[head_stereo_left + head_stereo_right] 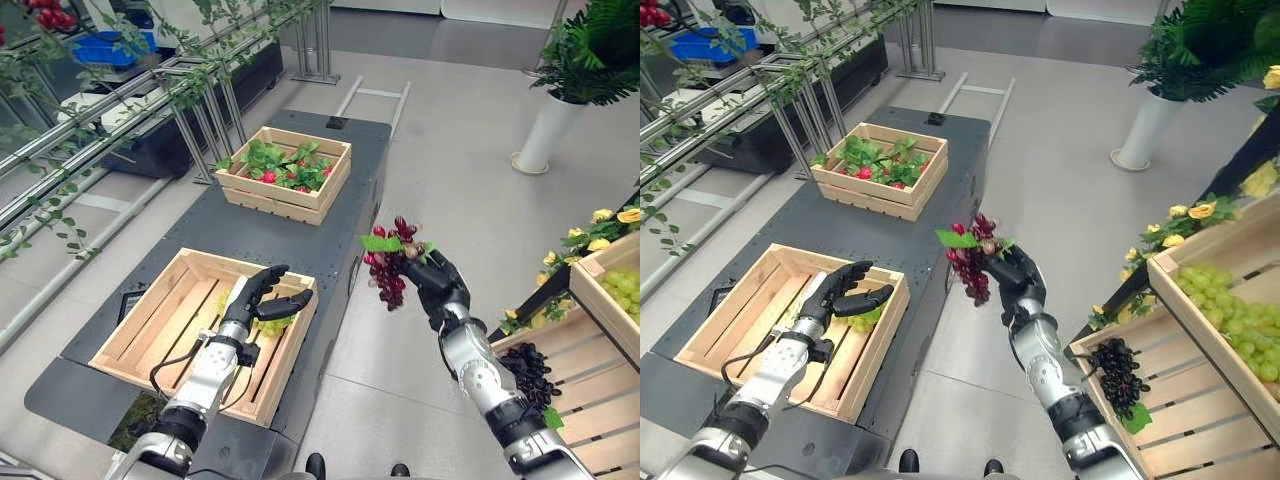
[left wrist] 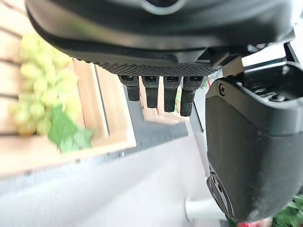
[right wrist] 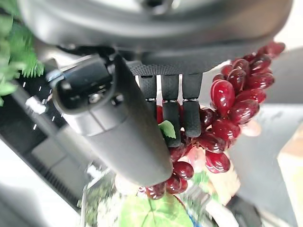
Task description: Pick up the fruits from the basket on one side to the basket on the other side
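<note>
We hold the red grapes point(image 1: 388, 268) tight in our right hand point(image 1: 436, 285), up in the air between crates. Our left hand point(image 1: 262, 298) hangs loose over the near crate point(image 1: 140, 325), where 1 green bunch point(image 1: 866, 318) already lies. Dark grapes point(image 1: 1118, 370) wait.

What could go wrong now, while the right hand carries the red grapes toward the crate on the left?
The right hand holds the red grape bunch over the floor gap, so loose grapes may drop there. The bunch hangs free and may hit the near crate rim. The open left hand hovers over the green grapes, so the hands might collide.
</note>
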Controlling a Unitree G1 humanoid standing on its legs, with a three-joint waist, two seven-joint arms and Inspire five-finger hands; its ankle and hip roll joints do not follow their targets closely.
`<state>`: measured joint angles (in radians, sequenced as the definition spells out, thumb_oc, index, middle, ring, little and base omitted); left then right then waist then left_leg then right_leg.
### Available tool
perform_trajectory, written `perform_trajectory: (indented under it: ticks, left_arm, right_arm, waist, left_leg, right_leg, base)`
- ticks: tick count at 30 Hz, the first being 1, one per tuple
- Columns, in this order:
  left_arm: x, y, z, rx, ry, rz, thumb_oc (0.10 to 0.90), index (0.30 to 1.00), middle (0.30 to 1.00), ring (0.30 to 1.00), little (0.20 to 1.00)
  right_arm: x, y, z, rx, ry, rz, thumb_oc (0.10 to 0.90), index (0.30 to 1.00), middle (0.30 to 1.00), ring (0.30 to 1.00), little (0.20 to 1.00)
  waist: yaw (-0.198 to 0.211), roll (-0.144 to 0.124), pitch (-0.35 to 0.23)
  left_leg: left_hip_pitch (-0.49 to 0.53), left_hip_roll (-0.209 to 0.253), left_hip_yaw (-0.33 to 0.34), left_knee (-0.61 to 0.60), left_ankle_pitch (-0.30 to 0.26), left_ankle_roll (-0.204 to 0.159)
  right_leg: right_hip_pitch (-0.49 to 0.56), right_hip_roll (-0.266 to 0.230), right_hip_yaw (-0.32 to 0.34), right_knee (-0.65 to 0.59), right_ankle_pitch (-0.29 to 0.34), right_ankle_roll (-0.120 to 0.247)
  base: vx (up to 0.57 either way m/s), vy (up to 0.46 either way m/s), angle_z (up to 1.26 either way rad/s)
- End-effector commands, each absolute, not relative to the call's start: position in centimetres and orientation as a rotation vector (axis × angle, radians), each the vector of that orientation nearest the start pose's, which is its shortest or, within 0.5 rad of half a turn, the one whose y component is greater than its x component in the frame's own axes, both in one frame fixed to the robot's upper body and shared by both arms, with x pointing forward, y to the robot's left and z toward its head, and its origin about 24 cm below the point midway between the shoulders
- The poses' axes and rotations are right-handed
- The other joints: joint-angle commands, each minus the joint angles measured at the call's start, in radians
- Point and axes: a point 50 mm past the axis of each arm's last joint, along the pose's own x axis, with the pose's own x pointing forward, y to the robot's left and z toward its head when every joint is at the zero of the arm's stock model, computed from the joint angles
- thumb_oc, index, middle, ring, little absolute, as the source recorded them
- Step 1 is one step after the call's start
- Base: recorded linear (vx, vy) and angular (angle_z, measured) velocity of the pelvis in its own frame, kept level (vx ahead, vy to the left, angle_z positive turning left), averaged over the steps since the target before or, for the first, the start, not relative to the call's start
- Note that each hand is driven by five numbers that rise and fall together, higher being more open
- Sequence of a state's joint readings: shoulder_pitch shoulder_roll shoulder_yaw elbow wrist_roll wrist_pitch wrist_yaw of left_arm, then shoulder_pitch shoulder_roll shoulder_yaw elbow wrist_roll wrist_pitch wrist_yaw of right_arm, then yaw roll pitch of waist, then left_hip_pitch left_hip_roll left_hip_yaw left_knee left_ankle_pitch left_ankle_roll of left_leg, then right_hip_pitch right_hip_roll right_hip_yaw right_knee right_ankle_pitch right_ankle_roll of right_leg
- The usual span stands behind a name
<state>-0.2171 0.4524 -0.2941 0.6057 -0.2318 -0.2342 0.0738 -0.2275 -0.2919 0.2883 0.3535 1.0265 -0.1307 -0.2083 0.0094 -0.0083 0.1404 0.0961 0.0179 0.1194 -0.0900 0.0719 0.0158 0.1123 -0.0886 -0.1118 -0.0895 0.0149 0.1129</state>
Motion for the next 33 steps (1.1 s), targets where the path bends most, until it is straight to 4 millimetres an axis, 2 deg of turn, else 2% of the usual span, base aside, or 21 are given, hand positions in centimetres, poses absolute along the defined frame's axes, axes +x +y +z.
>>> perform_trajectory:
  ticks: [1, 7, 12, 16, 19, 21, 22, 23, 25, 31, 33]
  left_arm:
    - [30.4, 21.6, 3.8, 0.264, -0.061, -0.006, 0.800, 0.900, 0.900, 0.900, 0.900]
    - [29.7, 20.4, 2.5, 0.173, -0.024, 0.002, 0.800, 0.900, 0.900, 0.900, 0.900]
    - [28.9, 19.5, 1.1, 0.135, 0.016, 0.019, 0.800, 0.900, 0.900, 0.900, 0.900]
    - [29.0, 19.1, 0.9, 0.111, 0.017, 0.051, 0.800, 0.900, 0.900, 0.900, 0.900]
    - [29.6, 18.1, 1.5, 0.098, -0.016, 0.058, 0.800, 0.900, 0.900, 0.900, 0.900]
    - [30.4, 17.4, 2.3, 0.087, -0.053, 0.065, 0.800, 0.900, 0.900, 0.900, 0.900]
    - [31.0, 16.9, 2.9, 0.074, -0.076, 0.071, 0.800, 0.900, 0.900, 0.900, 0.900]
    - [31.1, 16.8, 2.9, 0.072, -0.078, 0.071, 0.800, 0.900, 0.900, 0.900, 0.900]
    - [31.4, 16.1, 3.4, 0.054, -0.102, 0.066, 0.800, 0.900, 0.900, 0.900, 0.900]
    - [31.4, 15.4, 3.6, 0.031, -0.126, 0.086, 0.800, 0.900, 0.900, 0.900, 0.900]
    - [31.6, 15.1, 4.2, 0.029, -0.160, 0.089, 0.800, 0.900, 0.900, 0.900, 0.900]
  right_arm:
    - [31.6, -15.9, 8.3, 0.682, -0.132, 0.044, 0.400, 0.300, 0.300, 0.300, 0.300]
    - [30.7, -16.3, 6.5, 0.694, -0.090, 0.000, 0.400, 0.300, 0.300, 0.300, 0.300]
    - [30.0, -16.6, 5.9, 0.704, -0.082, -0.022, 0.400, 0.300, 0.300, 0.300, 0.300]
    - [29.9, -16.7, 5.9, 0.715, -0.097, -0.031, 0.400, 0.300, 0.300, 0.300, 0.300]
    - [30.2, -16.9, 6.8, 0.724, -0.145, -0.026, 0.400, 0.300, 0.300, 0.300, 0.300]
    - [30.8, -17.1, 7.9, 0.729, -0.190, -0.019, 0.400, 0.300, 0.300, 0.300, 0.300]
    - [31.4, -17.4, 8.8, 0.736, -0.219, -0.017, 0.400, 0.300, 0.300, 0.300, 0.300]
    - [31.5, -17.4, 8.9, 0.737, -0.223, -0.017, 0.400, 0.300, 0.300, 0.300, 0.300]
    - [31.8, -18.0, 9.8, 0.754, -0.263, -0.019, 0.400, 0.300, 0.300, 0.300, 0.300]
    - [31.9, -19.0, 10.9, 0.777, -0.325, -0.012, 0.400, 0.300, 0.300, 0.300, 0.300]
    - [32.1, -19.3, 12.3, 0.783, -0.382, 0.004, 0.400, 0.300, 0.300, 0.300, 0.300]
  waist:
    - [-0.024, 0.006, -0.063]
    - [-0.041, 0.002, -0.047]
    - [-0.059, -0.003, -0.016]
    - [-0.070, -0.002, 0.011]
    - [-0.080, -0.002, 0.049]
    - [-0.087, -0.005, 0.092]
    - [-0.094, -0.008, 0.131]
    - [-0.095, -0.008, 0.135]
    - [-0.104, -0.010, 0.187]
    - [-0.121, -0.015, 0.246]
    - [-0.133, -0.011, 0.277]
  left_leg:
    - [0.033, 0.000, -0.028, 0.003, -0.091, -0.024]
    - [0.042, 0.004, 0.003, 0.003, -0.096, -0.018]
    - [0.057, 0.013, 0.041, 0.003, -0.093, -0.013]
    - [0.053, 0.015, 0.061, 0.021, -0.100, -0.010]
    - [0.004, 0.017, 0.066, 0.097, -0.119, -0.009]
    - [-0.044, 0.018, 0.068, 0.173, -0.140, -0.012]
    - [-0.081, 0.022, 0.076, 0.238, -0.159, -0.015]
    - [-0.086, 0.023, 0.076, 0.247, -0.161, -0.015]
    - [-0.132, 0.025, 0.078, 0.334, -0.187, -0.018]
    - [-0.234, 0.035, 0.094, 0.492, -0.229, -0.026]
    - [-0.287, 0.047, 0.102, 0.556, -0.227, -0.030]
  right_leg:
    - [0.003, 0.021, -0.016, 0.002, 0.006, -0.061]
    - [-0.002, 0.023, 0.003, 0.002, 0.013, -0.058]
    - [-0.002, 0.028, 0.025, 0.002, 0.019, -0.062]
    - [-0.013, 0.035, 0.037, 0.023, 0.013, -0.066]
    - [-0.065, 0.043, 0.046, 0.106, -0.016, -0.075]
    - [-0.109, 0.050, 0.049, 0.169, -0.037, -0.084]
    - [-0.137, 0.053, 0.046, 0.216, -0.050, -0.092]
    - [-0.141, 0.054, 0.046, 0.223, -0.052, -0.093]
    - [-0.174, 0.057, 0.040, 0.288, -0.071, -0.104]
    - [-0.251, 0.056, 0.024, 0.393, -0.100, -0.124]
    - [-0.292, 0.058, 0.022, 0.434, -0.111, -0.133]
  base:
    - [0.00, 0.020, -0.11]
    - [0.01, 0.017, -0.16]
    - [0.00, 0.015, -0.21]
    - [-0.04, 0.015, -0.26]
    - [-0.18, -0.007, -0.15]
    - [-0.24, -0.023, -0.24]
    - [-0.18, -0.014, -0.31]
    - [-0.20, -0.014, -0.36]
    - [-0.15, -0.009, -0.20]
    - [-0.10, -0.001, -0.12]
    - [-0.12, 0.019, -0.17]
